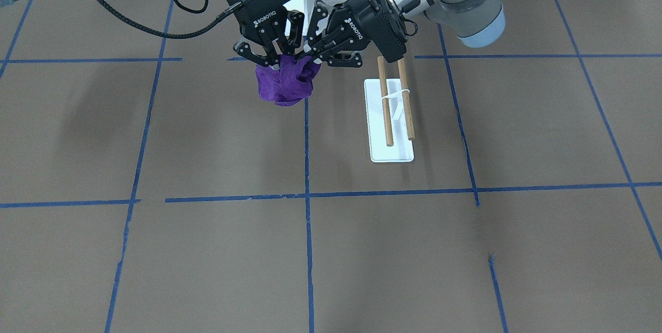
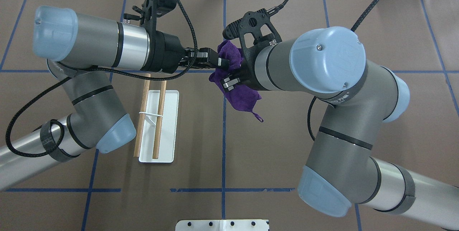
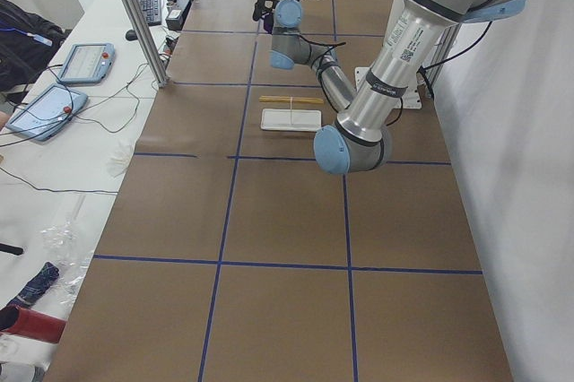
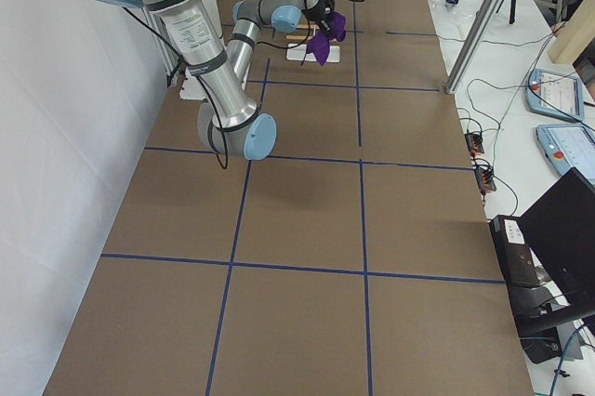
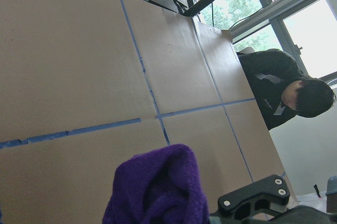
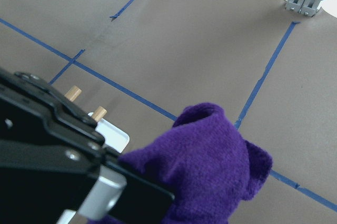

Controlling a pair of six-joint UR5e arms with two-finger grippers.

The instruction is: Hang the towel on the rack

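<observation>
A crumpled purple towel [image 1: 284, 85] hangs in the air between my two grippers, above the brown table. My right gripper [image 1: 278, 60] points down and is shut on the towel's top. My left gripper [image 1: 309, 58] comes in from the side and is shut on the same top bunch. From overhead, the towel [image 2: 240, 93] hangs below my left gripper [image 2: 215, 62] and right gripper [image 2: 229, 77]. The rack [image 1: 395, 108], two brown dowels over a white base [image 1: 391, 153], stands bare beside the left gripper. It also shows in the overhead view [image 2: 159, 116].
A white metal pedestal with bolt holes [image 2: 222, 225] sits at the robot's table edge. Black cables [image 1: 155, 28] loop from both wrists. Blue tape lines [image 1: 307, 198] cross the table. A person [image 5: 295, 98] sits beyond the far edge.
</observation>
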